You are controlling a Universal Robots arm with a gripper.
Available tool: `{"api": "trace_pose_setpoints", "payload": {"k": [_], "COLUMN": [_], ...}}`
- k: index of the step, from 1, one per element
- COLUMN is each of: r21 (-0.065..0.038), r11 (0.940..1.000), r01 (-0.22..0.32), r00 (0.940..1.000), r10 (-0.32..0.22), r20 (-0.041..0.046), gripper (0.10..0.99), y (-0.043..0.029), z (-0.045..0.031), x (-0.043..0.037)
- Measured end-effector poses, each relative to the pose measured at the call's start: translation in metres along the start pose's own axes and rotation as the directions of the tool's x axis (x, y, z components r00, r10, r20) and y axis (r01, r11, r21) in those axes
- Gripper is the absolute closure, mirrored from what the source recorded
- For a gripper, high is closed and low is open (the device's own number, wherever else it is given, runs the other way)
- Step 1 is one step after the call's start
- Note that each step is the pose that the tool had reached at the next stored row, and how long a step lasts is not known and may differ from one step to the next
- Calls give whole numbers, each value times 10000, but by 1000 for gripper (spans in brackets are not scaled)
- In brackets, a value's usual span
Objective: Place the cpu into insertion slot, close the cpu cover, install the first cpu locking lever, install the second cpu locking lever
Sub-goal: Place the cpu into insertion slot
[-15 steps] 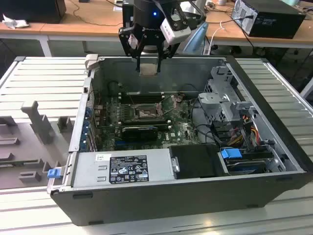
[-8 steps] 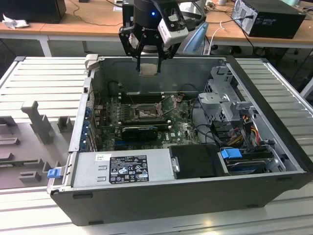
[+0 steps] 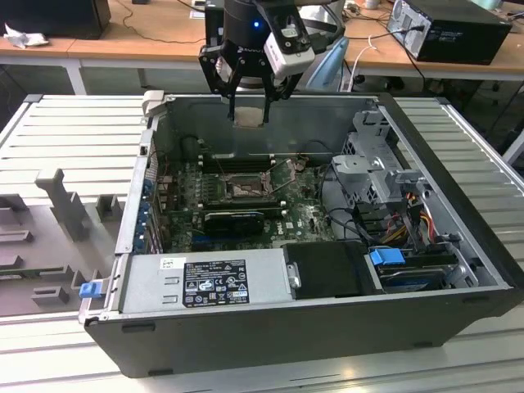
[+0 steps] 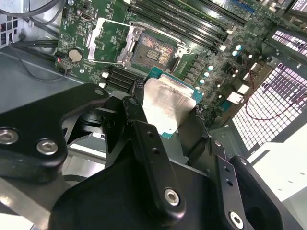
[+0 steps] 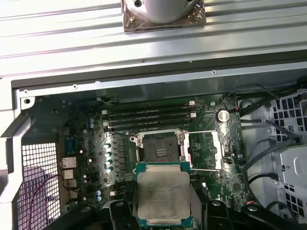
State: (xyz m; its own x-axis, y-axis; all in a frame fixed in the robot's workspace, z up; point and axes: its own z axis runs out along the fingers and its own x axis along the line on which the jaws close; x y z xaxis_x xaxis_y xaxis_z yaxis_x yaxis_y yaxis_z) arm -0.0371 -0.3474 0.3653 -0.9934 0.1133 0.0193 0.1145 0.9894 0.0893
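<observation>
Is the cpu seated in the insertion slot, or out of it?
Out. The pincer holds the cpu above the motherboard; the insertion slot shows its bare pin field, with the cpu cover swung open.

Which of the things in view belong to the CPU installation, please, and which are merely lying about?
Job in hand:
- cpu, clamped in the jaws of the gripper
- insertion slot, uncovered
- cpu cover, open beside the slot

Just there:
- memory slots
- coin battery
- power supply
- drive cage

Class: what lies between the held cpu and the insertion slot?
Nothing solid: in the first wrist view no object separates the cpu from the uncovered insertion slot, the cpu cover swung aside.
</observation>
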Motion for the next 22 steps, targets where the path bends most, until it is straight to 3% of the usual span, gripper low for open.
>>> {"api": "trace_pose_setpoints", "payload": {"k": [22], "r21": [-13], "r11": [9984], "r01": [-559], "r00": [9984], "r10": [559], "r20": [50], "gripper": [557], "y": [0], "z": [0], "x": [0]}}
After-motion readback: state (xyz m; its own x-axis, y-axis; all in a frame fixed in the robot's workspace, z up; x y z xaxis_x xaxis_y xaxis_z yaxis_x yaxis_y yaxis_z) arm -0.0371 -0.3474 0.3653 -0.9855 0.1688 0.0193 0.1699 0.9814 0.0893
